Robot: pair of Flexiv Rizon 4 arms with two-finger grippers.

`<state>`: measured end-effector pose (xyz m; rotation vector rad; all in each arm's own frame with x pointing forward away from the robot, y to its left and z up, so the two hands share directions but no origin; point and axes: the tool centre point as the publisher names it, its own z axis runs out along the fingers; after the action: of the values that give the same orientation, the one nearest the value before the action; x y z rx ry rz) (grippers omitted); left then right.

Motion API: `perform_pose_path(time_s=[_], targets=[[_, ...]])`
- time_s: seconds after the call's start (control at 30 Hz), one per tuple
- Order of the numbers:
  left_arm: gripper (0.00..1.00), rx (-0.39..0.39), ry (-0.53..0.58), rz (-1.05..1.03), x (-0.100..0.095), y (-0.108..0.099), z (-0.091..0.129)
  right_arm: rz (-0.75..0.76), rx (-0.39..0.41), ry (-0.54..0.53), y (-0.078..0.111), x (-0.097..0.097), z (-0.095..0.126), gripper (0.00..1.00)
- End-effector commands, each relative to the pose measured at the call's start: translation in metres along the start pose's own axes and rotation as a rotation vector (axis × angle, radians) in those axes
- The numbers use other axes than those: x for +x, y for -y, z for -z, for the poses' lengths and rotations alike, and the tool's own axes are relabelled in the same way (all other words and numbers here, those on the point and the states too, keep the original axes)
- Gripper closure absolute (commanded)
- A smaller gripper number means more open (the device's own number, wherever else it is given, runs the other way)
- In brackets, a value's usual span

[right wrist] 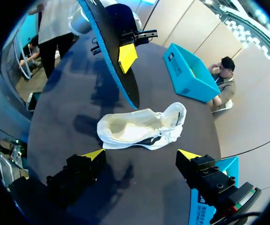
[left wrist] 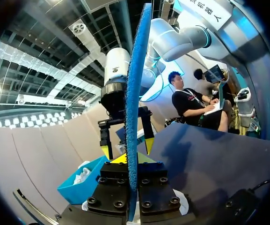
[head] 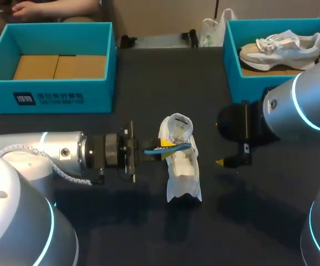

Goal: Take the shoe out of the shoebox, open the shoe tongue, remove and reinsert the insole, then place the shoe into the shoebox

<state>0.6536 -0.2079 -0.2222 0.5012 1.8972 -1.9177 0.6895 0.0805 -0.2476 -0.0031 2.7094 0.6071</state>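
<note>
A white shoe rests on the dark table with its opening up and its tongue pulled back. In the right wrist view the shoe lies just ahead of my open right gripper, which holds nothing. My left gripper comes in from the left and is shut on a thin insole with a blue edge, held just above the shoe. In the left wrist view the insole stands edge-on between my left gripper's fingers. My right gripper hovers to the right of the shoe.
An empty teal shoebox with a cardboard floor stands at the back left. A second teal box at the back right holds another shoe. Bare dark table lies in front of the shoe.
</note>
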Motion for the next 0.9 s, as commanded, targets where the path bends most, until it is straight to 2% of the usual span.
perform_pose_path(time_s=[0.03,0.23,0.43,0.73,0.9], targets=[[1.0,0.005,0.001,0.0,0.005,-0.01,-0.007,0.008,-0.048,-0.009,0.008,0.004,-0.021,0.0],[1.0,0.001,0.018,-0.009,0.012,-0.015,-0.009,0.025,-0.108,-0.037,0.018,0.009,-0.039,0.0],[1.0,-0.005,0.041,-0.018,0.016,-0.013,-0.007,0.026,-0.124,-0.064,0.029,0.015,-0.06,0.0],[1.0,-0.031,0.047,-0.007,0.025,-0.013,0.0,0.05,-0.146,-0.083,0.03,0.013,-0.08,0.0],[1.0,-0.046,0.046,0.002,0.027,-0.016,0.003,0.076,-0.152,-0.077,0.029,0.005,-0.085,0.0]])
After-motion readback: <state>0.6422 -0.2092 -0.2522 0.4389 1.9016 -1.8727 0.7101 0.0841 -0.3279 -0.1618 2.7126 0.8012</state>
